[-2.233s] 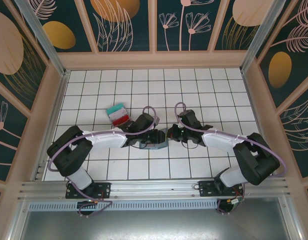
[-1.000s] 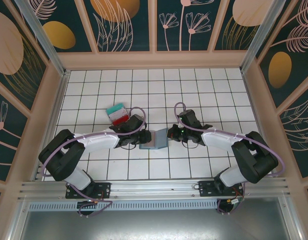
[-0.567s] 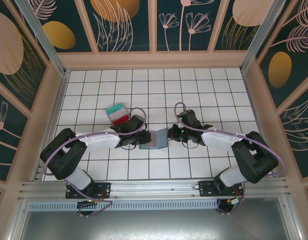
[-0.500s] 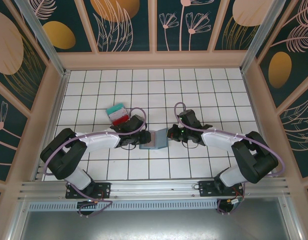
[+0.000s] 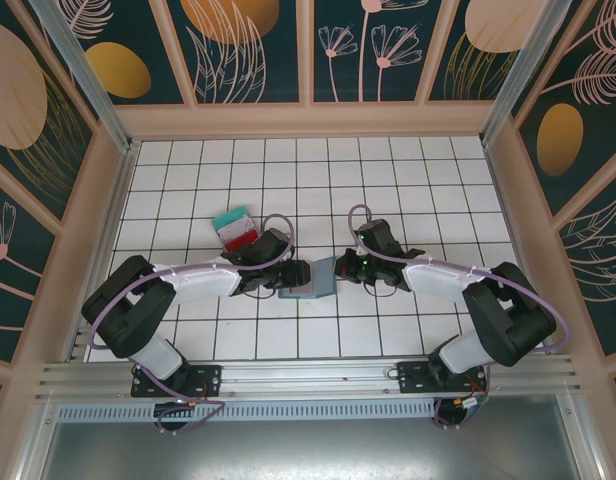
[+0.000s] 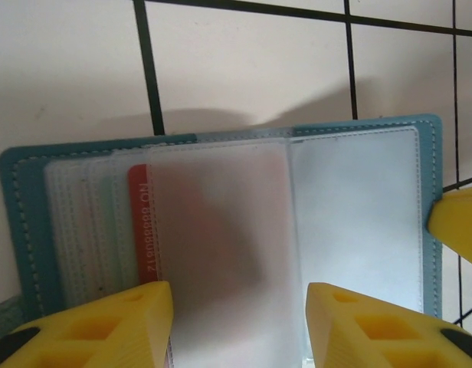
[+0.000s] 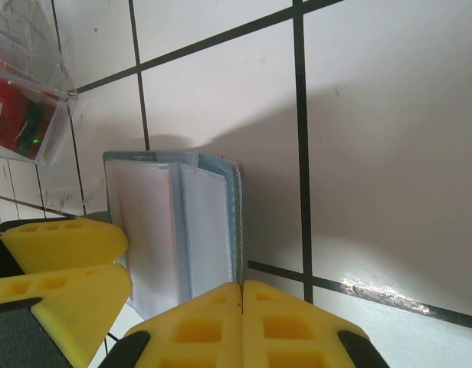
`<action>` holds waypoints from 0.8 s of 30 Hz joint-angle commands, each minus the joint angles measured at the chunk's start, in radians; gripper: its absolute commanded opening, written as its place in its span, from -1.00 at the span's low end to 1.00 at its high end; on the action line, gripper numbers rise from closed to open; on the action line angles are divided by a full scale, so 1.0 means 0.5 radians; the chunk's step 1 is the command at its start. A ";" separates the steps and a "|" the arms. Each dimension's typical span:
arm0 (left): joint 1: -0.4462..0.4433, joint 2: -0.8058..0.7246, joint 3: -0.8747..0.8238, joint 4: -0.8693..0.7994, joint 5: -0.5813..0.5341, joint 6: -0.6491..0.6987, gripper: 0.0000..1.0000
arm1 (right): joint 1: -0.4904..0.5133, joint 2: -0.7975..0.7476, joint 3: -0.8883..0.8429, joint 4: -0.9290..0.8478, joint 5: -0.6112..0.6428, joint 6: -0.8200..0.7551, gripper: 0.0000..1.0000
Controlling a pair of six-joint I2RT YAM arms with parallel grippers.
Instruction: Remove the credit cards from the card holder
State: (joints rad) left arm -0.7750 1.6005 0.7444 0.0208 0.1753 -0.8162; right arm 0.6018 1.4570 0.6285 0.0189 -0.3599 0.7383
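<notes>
The card holder (image 5: 308,284) lies open on the white tiles between the two arms, teal-blue outside and blue-grey inside (image 6: 358,207). A red credit card (image 6: 140,222) sits in its left pocket, partly behind a frosted flap (image 6: 221,253). My left gripper (image 6: 240,330) is open, one finger on each side of that flap, and in the top view it (image 5: 284,272) is at the holder's left side. My right gripper (image 7: 242,295) is shut on the holder's right cover edge (image 7: 237,222). Red and teal credit cards (image 5: 235,230) lie stacked behind the left arm.
Tall wood-framed walls (image 5: 308,122) enclose the tiled floor (image 5: 388,180). The card stack (image 7: 18,107) appears red and green behind clear plastic in the right wrist view. The left gripper's yellow fingers (image 7: 63,245) are close to the holder there.
The left gripper's jaws have widened over the holder. The holder looks about as wide from above as before. Only the left arm has shifted noticeably.
</notes>
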 commanded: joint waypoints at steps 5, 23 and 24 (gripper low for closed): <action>-0.002 0.012 -0.031 0.053 0.103 0.000 0.07 | 0.005 0.021 0.001 0.015 -0.010 -0.004 -1.00; -0.018 0.041 0.045 0.326 0.432 -0.055 0.12 | 0.004 0.013 -0.002 0.011 0.000 -0.003 -1.00; -0.018 0.029 0.048 0.334 0.443 -0.058 0.11 | 0.005 0.013 -0.002 0.012 -0.001 0.002 -1.00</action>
State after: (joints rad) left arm -0.7780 1.6260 0.7425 0.1387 0.3458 -0.8356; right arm 0.6018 1.4570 0.6285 0.0189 -0.3599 0.7383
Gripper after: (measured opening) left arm 0.558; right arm 0.050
